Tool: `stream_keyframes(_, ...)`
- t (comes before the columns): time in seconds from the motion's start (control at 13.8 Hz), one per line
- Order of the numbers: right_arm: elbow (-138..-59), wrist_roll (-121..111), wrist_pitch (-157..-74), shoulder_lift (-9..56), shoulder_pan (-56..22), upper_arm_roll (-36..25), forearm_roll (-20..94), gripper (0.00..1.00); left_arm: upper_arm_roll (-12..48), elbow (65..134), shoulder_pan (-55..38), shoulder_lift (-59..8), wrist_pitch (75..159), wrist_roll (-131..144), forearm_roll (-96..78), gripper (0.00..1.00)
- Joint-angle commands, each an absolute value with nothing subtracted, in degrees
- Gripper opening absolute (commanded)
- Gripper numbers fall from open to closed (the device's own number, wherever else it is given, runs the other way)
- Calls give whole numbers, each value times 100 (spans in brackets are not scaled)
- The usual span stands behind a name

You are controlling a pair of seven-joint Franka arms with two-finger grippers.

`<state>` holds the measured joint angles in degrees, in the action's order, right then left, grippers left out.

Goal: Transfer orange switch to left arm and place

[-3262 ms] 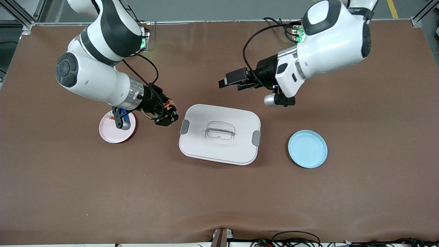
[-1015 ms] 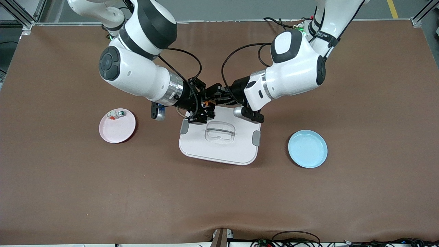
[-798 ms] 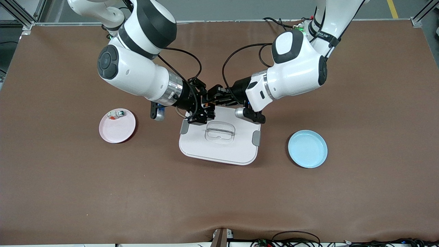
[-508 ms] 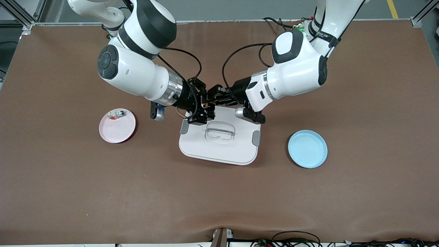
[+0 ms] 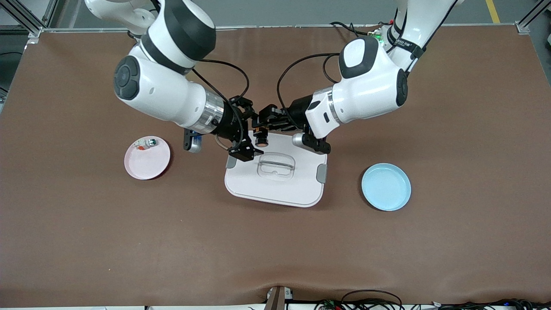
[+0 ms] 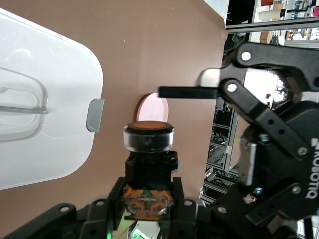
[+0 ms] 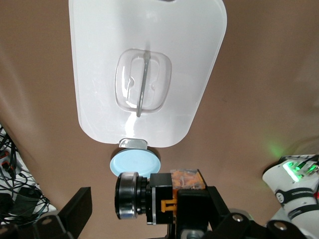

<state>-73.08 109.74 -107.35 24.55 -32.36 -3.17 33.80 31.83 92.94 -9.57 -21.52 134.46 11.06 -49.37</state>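
The orange switch (image 5: 260, 140) hangs in the air over the edge of the white box (image 5: 275, 172), by its corner toward the right arm's end. My left gripper (image 5: 262, 128) is shut on the switch's orange-and-black base (image 6: 148, 196), and the round cap (image 6: 148, 135) sticks out past the fingers. My right gripper (image 5: 249, 138) stands open beside the switch without touching it. One of its fingers (image 7: 79, 209) stands apart from the cap (image 7: 127, 201). The left wrist view shows a right finger (image 6: 189, 92) past the cap.
A pink plate (image 5: 147, 163) toward the right arm's end holds a small white piece (image 5: 140, 147) and a green-tipped silvery piece (image 5: 151, 141). A blue plate (image 5: 386, 187) lies toward the left arm's end. The box has grey side latches (image 5: 321, 173) and a clear lid handle (image 5: 276, 165).
My right gripper has opened, let go of the switch and drawn back a little toward its own end. The left gripper has shut on the switch.
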Motion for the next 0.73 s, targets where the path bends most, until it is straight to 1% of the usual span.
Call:
stream_keyframes(0.0, -6804, 10251, -10022, 2558, -2805, -299, 3472, 100, 3217, 9299, -941, -2118, 13412, 967, -5001, 0)
stream_keyframes(0.15, -6733, 9680, -9530, 2558, -2524, -290, 3472, 100, 3217, 9308, -879, -2031, 13351, 1019, -4966, 0)
stream_keyframes(0.36, -6575, 8731, -8774, 2540, -2111, -299, 3472, 100, 3182, 9290, -582, -1741, 12483, 1028, -4843, 0)
stream_keyframes(0.65, -6452, 7220, -7807, 2514, -1399, -351, 3419, 100, 3164, 9238, -238, -1521, 11631, 1028, -4474, 0)
